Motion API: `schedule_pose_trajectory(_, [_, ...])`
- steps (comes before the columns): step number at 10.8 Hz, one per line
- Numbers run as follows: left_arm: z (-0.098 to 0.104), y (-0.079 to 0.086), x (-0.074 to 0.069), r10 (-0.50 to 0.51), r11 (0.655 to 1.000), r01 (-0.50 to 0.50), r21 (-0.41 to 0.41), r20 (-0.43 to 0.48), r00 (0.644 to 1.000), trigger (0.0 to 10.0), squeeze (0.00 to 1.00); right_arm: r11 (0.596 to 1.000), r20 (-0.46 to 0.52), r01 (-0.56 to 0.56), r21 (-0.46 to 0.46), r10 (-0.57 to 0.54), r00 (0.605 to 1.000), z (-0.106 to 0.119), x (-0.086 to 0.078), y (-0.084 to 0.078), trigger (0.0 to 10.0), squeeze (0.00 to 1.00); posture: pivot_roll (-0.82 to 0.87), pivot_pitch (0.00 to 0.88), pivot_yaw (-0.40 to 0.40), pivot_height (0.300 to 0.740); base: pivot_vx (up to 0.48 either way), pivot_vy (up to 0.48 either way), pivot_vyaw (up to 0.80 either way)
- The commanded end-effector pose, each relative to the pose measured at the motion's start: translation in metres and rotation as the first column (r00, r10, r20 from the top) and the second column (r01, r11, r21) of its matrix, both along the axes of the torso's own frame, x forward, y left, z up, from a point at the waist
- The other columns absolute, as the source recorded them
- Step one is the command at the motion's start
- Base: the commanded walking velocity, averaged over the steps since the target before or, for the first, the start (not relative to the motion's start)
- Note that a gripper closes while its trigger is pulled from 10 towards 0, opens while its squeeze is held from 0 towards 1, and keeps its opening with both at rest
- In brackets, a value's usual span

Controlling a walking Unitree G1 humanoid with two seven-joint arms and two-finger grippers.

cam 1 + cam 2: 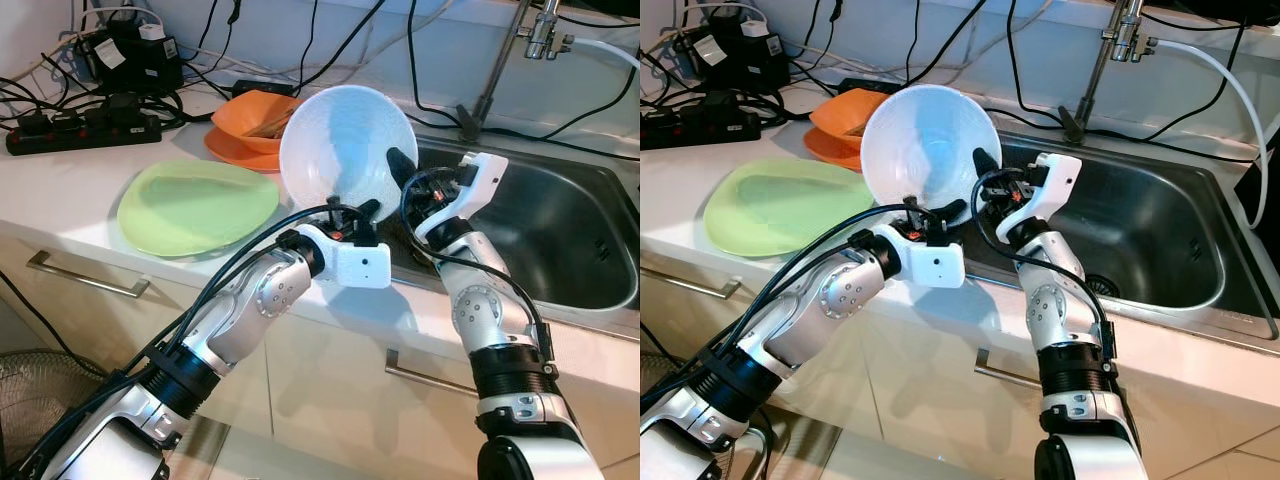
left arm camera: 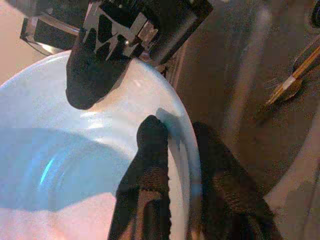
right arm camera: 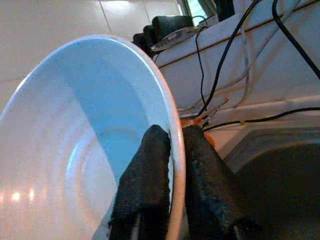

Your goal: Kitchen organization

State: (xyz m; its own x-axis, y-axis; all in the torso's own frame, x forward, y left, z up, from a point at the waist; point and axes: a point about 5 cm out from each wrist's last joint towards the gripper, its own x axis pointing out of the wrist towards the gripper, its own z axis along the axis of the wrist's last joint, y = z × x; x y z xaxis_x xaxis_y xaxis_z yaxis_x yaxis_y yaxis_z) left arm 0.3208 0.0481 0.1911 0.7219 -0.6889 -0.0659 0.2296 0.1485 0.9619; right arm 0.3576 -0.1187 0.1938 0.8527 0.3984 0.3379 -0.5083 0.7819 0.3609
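Note:
A white bowl [image 1: 340, 140] is held up on its edge over the counter rim beside the sink, its hollow facing me. My left gripper [image 1: 366, 210] is shut on the bowl's lower rim, one finger inside and one outside [image 2: 182, 150]. My right gripper [image 1: 400, 165] is shut on the bowl's right rim, with the rim pinched between its two black fingers [image 3: 175, 136]. A light green plate [image 1: 197, 205] lies flat on the counter to the left. Behind it an orange bowl [image 1: 255, 115] sits on an orange plate [image 1: 232, 150].
The steel sink [image 1: 570, 240] lies to the right, with a utensil [image 2: 287, 82] lying in it and the faucet [image 1: 540, 30] above. A power strip [image 1: 80, 130] and tangled cables crowd the counter's back left. Drawer handles [image 1: 85, 280] run below the counter edge.

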Motion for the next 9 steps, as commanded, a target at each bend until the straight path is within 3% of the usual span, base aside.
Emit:
schedule_pose_trajectory(1, [0.018, 0.002, 0.001, 0.010, 0.999, -0.007, -0.046, 0.060, 0.998, 10.0, 1.00, 0.999, -0.036, 0.010, -0.031, -0.011, 0.999, -0.006, 0.002, -0.003, 0.0, 0.00, 0.23, 0.000, -0.055, 0.740, 0.000, 0.000, 0.00])
schedule_pose_trajectory(3, [0.023, 0.003, 0.003, 0.029, 0.997, -0.022, -0.074, 0.084, 0.996, 10.0, 1.00, 0.999, -0.053, 0.040, -0.025, -0.041, 0.998, -0.008, 0.004, -0.004, 0.0, 0.00, 0.23, 0.000, -0.055, 0.740, 0.000, 0.000, 0.00])
schedule_pose_trajectory(6, [0.028, -0.001, -0.001, 0.002, 0.990, 0.012, -0.138, 0.105, 0.994, 10.0, 1.00, 0.958, -0.150, 0.287, -0.011, -0.286, 0.947, -0.014, 0.015, -0.026, 0.0, 0.00, 0.23, 0.000, -0.057, 0.740, 0.000, 0.000, 0.00])
schedule_pose_trajectory(7, [0.028, -0.003, -0.002, -0.007, 0.989, 0.023, -0.149, 0.103, 0.995, 10.0, 0.91, 0.942, -0.174, 0.335, -0.002, -0.330, 0.928, -0.016, 0.017, -0.032, 0.0, 0.00, 0.23, 0.000, -0.057, 0.740, 0.000, 0.000, 0.00])
schedule_pose_trajectory(8, [0.025, -0.005, -0.005, -0.028, 0.986, 0.040, -0.160, 0.082, 0.996, 10.0, 0.00, 0.909, -0.216, 0.416, 0.013, -0.403, 0.889, -0.018, 0.020, -0.040, 0.0, 0.00, 0.24, 0.000, -0.059, 0.740, 0.000, 0.000, 0.00])
schedule_pose_trajectory(9, [0.023, -0.005, -0.006, -0.033, 0.986, 0.044, -0.162, 0.069, 0.997, 10.0, 0.00, 0.886, -0.238, 0.463, 0.015, -0.447, 0.862, -0.019, 0.022, -0.045, 0.0, 0.00, 0.23, 0.000, -0.058, 0.740, 0.000, 0.000, 0.00])
